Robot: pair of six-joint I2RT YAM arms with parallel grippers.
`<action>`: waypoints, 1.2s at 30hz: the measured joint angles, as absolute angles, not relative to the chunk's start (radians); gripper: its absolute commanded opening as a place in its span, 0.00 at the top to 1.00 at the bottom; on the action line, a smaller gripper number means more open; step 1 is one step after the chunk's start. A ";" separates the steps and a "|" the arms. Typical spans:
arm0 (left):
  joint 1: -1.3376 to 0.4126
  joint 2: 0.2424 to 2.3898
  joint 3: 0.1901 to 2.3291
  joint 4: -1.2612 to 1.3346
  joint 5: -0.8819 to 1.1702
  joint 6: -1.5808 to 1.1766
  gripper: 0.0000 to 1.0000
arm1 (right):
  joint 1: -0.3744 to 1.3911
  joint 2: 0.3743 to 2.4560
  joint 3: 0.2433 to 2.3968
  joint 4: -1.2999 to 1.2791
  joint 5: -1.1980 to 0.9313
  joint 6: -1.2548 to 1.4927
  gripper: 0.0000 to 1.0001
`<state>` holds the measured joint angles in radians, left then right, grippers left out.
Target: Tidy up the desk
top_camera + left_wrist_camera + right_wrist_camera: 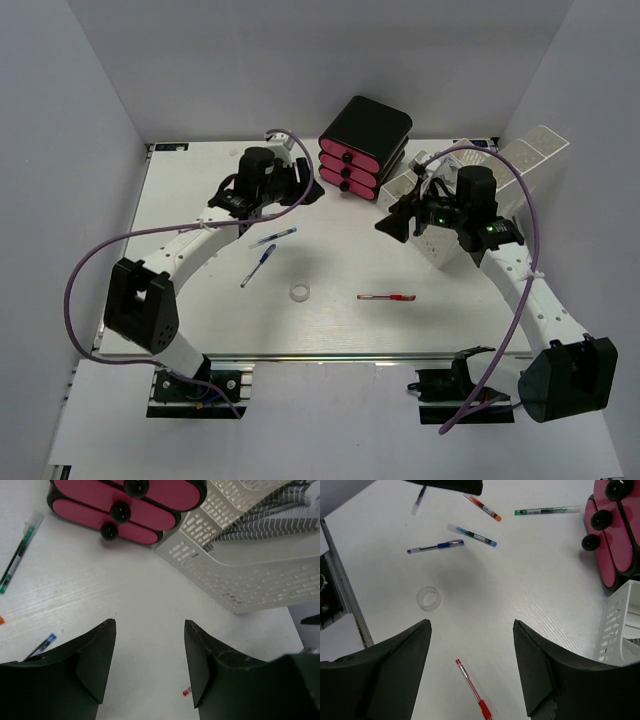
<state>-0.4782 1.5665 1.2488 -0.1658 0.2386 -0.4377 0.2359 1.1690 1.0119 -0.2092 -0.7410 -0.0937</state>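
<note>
Left gripper [150,662], right gripper [472,665]: jaws on both wide apart, holding nothing. Risk: red pen [471,689] (thin, flat on desk [330,330]) skids or rolls if a grip lands off-centre.

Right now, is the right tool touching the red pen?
Apart. The top view shows the right tool open up beside the white tray, with a stretch of bare desk between it and the red pen.
</note>
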 measured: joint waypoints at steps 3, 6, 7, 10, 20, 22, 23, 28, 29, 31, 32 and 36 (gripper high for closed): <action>-0.485 1.620 1.258 -0.071 0.215 -0.435 0.32 | 0.236 1.170 0.997 -0.214 -0.723 -0.122 0.32; -0.498 1.716 1.315 -0.006 0.189 -0.426 0.32 | 0.236 1.171 0.997 -0.214 -0.712 -0.150 0.50; -0.502 1.754 1.344 0.012 0.183 -0.423 0.33 | 0.236 1.171 0.997 -0.215 -0.710 -0.160 0.64; -0.511 1.862 1.429 0.054 0.169 -0.415 0.33 | 0.236 1.170 0.997 -0.215 -0.710 -0.179 0.75; -0.523 2.125 1.682 0.101 0.099 -0.420 0.30 | 0.236 1.168 0.997 -0.215 -0.709 -0.195 0.73; -0.523 2.151 1.711 0.100 0.093 -0.420 0.30 | 0.236 1.166 0.997 -0.215 -0.709 -0.196 0.72; -0.523 2.164 1.726 0.101 0.093 -0.420 0.29 | 0.236 1.166 0.997 -0.215 -0.709 -0.196 0.71; -0.523 2.193 1.766 0.103 0.093 -0.420 0.30 | 0.236 1.164 0.997 -0.215 -0.709 -0.200 0.71; -0.523 2.196 1.771 0.103 0.093 -0.420 0.30 | 0.236 1.164 0.997 -0.215 -0.709 -0.200 0.71; -0.523 2.207 1.788 0.105 0.093 -0.421 0.31 | 0.236 1.164 0.997 -0.215 -0.709 -0.202 0.71; -0.523 2.211 1.793 0.105 0.094 -0.421 0.31 | 0.236 1.164 0.997 -0.215 -0.709 -0.203 0.71; -0.522 2.234 1.818 0.106 0.094 -0.424 0.34 | 0.236 1.164 0.997 -0.216 -0.709 -0.208 0.71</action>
<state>-0.5220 2.2337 1.8179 0.1059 0.0940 -0.4240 0.2359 1.1637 0.9966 -0.2157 -0.7090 -0.2085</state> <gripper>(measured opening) 0.674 0.289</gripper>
